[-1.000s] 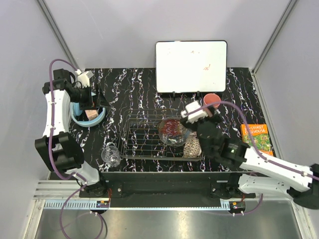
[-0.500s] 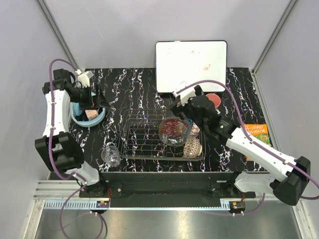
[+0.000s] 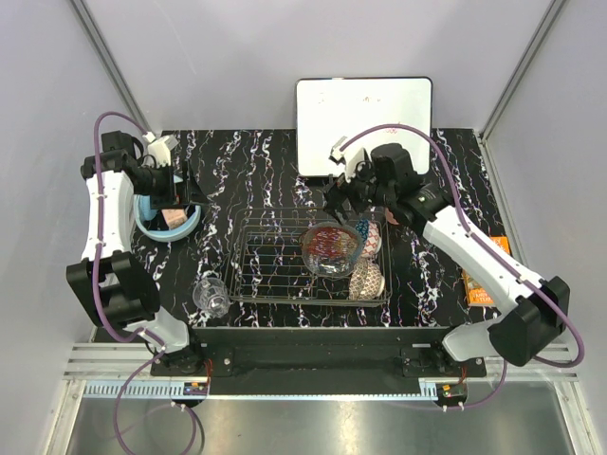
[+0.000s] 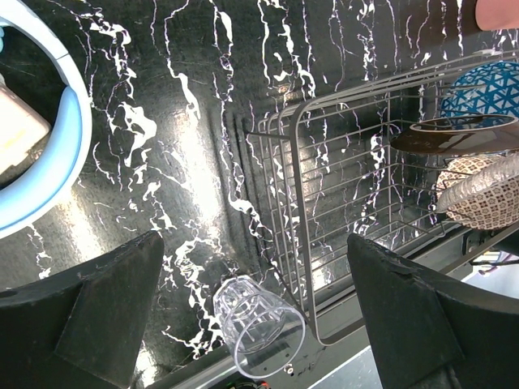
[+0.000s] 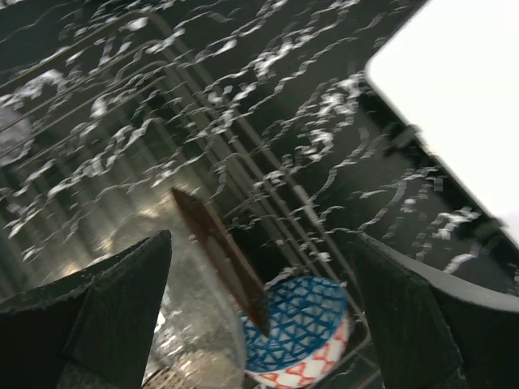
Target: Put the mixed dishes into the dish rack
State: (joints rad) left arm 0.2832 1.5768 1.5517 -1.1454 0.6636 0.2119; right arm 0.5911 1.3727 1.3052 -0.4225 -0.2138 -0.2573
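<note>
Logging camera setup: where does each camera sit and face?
Top external: overhead behind the bases, facing the dish rack; both arms show.
Left wrist: looks down at the small clear glass beside the rack; own fingers show.
Right wrist: looks down at the blue patterned bowl; own fingers show.
Shared: both wrist views catch that bowl.

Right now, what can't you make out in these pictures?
Orange book: top view, mostly under the right arm.
Whiteboard writing: top view, too small and faint.
Item in the light blue bowl: left wrist view, cut by the edge.
Dish rack: right wrist view, motion-blurred.
</note>
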